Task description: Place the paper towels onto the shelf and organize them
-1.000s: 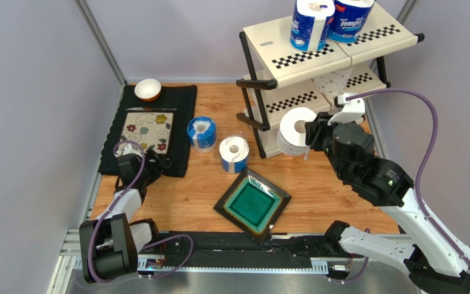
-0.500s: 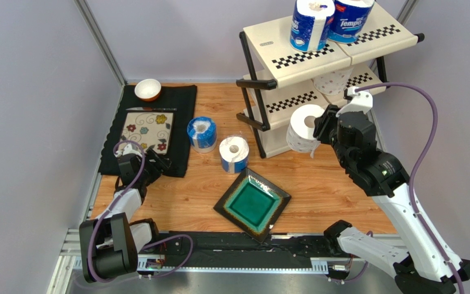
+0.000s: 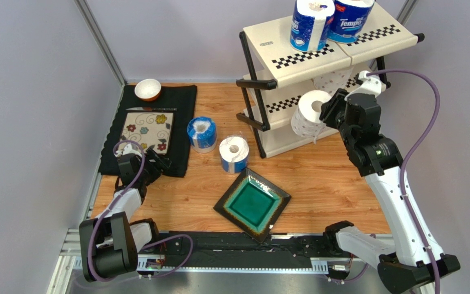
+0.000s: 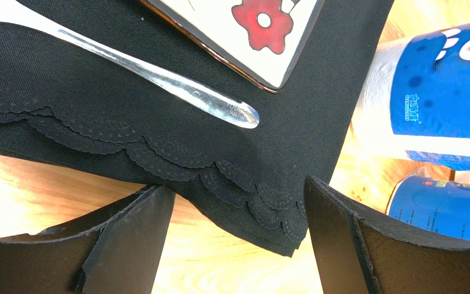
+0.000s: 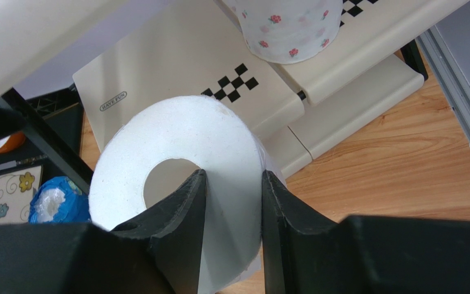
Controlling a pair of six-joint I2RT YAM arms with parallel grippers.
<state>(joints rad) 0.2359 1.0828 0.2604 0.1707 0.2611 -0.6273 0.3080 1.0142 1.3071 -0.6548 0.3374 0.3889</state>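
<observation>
While the flower-printed white roll (image 5: 176, 138) hung just before the middle tier of the shelf (image 5: 176, 61), it looked light, soft, easily crushed; the right tool (image 5: 231, 177) was clamped on its wall, one finger inside the core; another flower-printed roll (image 5: 286, 27) and black frame post (image 5: 47, 138) crowded the opening; the left tool (image 4: 237, 184) gaped empty over the placemat (image 4: 96, 92).

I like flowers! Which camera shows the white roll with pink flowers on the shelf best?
Right wrist view: the white flowered paper roll sits close on the cream shelf. Top view shows it half hidden under the upper tier; left wrist view shows none.
</observation>
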